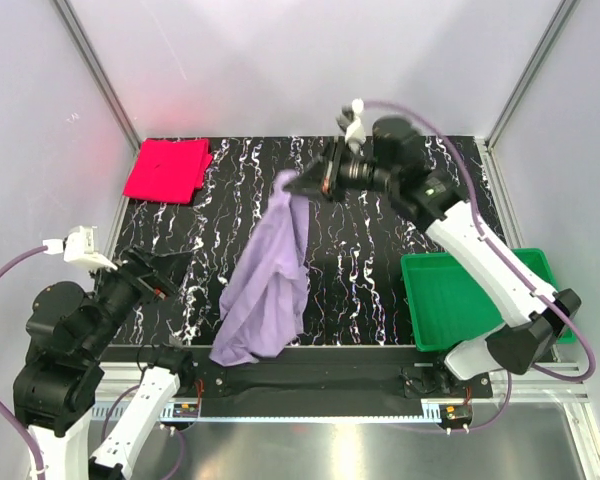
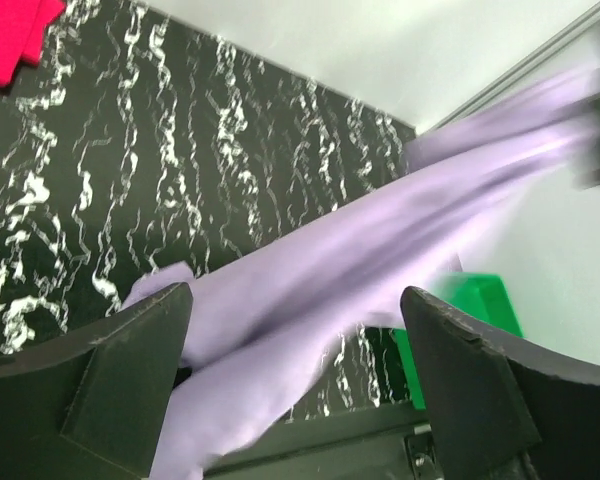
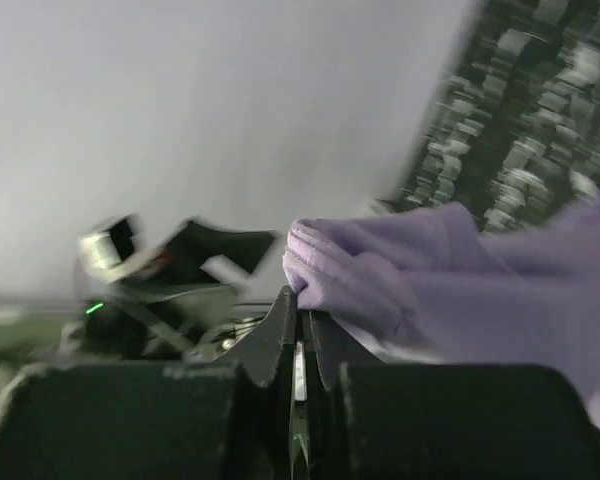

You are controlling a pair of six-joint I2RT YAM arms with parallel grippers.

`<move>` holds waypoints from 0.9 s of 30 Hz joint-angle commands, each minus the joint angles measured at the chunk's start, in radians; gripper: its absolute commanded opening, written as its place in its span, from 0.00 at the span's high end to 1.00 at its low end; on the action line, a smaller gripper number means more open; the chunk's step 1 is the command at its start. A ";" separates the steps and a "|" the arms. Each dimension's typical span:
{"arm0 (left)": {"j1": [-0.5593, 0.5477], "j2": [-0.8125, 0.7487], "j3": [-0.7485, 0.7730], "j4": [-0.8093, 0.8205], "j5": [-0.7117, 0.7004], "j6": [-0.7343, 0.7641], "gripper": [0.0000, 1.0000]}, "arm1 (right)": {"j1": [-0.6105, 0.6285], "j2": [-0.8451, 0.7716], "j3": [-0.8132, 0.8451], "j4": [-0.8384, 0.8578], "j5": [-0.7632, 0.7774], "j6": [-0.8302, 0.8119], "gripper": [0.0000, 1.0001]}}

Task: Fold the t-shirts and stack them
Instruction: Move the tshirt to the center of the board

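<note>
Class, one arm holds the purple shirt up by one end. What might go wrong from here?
1. The right gripper pinches only a small bunch of the purple shirt, so it may slip free.
2. The shirt's low end lies at the near edge of the table and might slide off.
3. The left gripper is open, holding nothing, so the shirt could land crumpled.
</note>
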 commanded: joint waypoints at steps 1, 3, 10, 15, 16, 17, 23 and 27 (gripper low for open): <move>0.001 0.037 -0.006 -0.026 0.038 0.019 0.12 | -0.064 -0.094 -0.207 -0.138 0.119 -0.114 0.94; 0.001 0.072 -0.046 -0.013 0.121 0.044 0.19 | -0.133 -0.115 -0.294 -0.164 0.143 -0.126 0.96; -0.012 0.232 -0.211 0.084 0.348 -0.002 0.25 | -0.330 -0.074 -0.386 -0.280 0.243 -0.298 0.96; -0.114 0.288 -0.222 0.069 0.248 0.011 0.23 | -0.406 0.053 -0.242 -0.417 0.357 -0.438 0.96; -0.139 0.304 -0.222 0.058 0.221 0.012 0.23 | -0.416 0.070 -0.224 -0.428 0.372 -0.448 0.96; -0.197 0.322 -0.222 0.043 0.194 0.008 0.23 | -0.430 0.104 -0.208 -0.443 0.390 -0.467 0.96; -0.418 0.376 -0.242 0.036 0.017 -0.033 0.22 | -0.528 0.259 -0.101 -0.471 0.371 -0.508 0.92; -0.524 0.454 -0.241 0.026 -0.065 -0.031 0.21 | -0.551 0.371 -0.012 -0.523 0.303 -0.557 0.50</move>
